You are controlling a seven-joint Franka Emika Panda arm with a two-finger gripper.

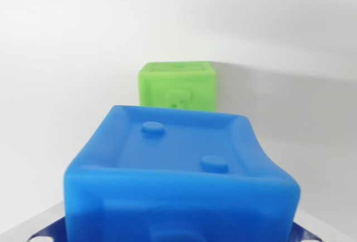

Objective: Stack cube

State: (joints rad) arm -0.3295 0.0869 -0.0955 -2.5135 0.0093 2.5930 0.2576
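Fingers mostly out of frame, so can't tell if they're clamped or apart. Blue cube [178, 180] sits right under the camera, near edge of view, filling the lower half; looks held, but that's a guess. Green cube [177, 86] lies straight beyond it on the white surface [56, 86], far side, roughly centred. Next move likely forward, then down onto green.

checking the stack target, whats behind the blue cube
A green cube stands behind the blue cube on the white surface. Its lower part is hidden by the blue cube, so contact between them cannot be judged.
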